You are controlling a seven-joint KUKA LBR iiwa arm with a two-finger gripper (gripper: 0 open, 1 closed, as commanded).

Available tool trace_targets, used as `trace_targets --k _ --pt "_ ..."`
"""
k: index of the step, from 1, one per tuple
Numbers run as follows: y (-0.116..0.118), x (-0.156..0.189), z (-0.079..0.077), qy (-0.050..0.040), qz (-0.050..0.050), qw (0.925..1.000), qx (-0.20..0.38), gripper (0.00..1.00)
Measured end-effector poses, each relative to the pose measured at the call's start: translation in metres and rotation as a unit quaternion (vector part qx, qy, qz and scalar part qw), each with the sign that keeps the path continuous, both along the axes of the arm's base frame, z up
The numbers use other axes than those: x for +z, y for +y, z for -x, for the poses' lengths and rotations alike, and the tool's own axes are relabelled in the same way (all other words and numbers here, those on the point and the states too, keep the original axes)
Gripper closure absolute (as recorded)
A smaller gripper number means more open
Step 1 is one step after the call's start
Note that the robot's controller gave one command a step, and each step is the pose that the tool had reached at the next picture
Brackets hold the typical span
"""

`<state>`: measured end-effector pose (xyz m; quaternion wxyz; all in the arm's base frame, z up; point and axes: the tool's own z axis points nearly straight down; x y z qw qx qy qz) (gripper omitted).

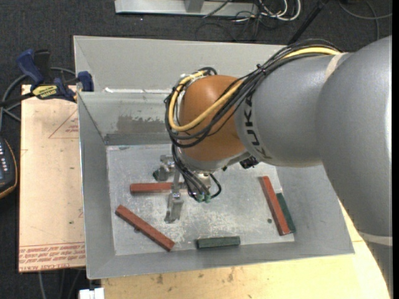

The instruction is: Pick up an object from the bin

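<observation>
Dark carpet lies beyond a grey metal bin (pixel 93 154), whose sloped walls funnel loose pieces onto a flat, scuffed floor. From the right a thick grey robot arm (pixel 312 104) leans in over that floor, its wrist under a rounded orange cover (pixel 209 117) with yellow and black cables (pixel 287 55) looped across it, probably slack so the wrist can turn freely.

Below the cover the tool (pixel 173 212) hangs low over the left-middle of the floor. Whether it is open or closed cannot be told, and no piece shows gripped in it. Its tip stands just beside the right end of a short flat red-brown bar (pixel 149 188), which lies level and free on the bin floor. This is the nearest thing and, by my judgement, the likeliest pick.

A longer red-brown bar (pixel 143 227) lies slanted a little below and to the left, apart from the tool. A dark green bar (pixel 218 243) rests along the near edge. Well to the right, a red-brown strip (pixel 272 199) and a dark green strip (pixel 285 213) lie side by side, touching.

For writing, part of a maker's name in dark letters runs down the arm's grey shell beside the orange cover; "UK" is what can be read.
</observation>
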<state>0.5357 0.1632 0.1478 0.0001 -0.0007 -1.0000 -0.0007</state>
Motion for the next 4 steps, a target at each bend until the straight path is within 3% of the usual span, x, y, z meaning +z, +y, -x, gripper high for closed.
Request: trace_targets --k 1,2,3,4 --pt "-0.027 -0.079 -0.047 -0.0033 0.0 0.9995 0.032 0.0" --pt "-0.025 -0.074 -0.047 -0.0043 -0.001 0.9994 0.033 1.0" --pt "-0.026 -0.076 -0.046 -0.0023 -0.001 0.9994 0.033 0.0" --pt "0.035 -0.075 -0.103 -0.0046 -0.001 0.9971 0.076 0.0"
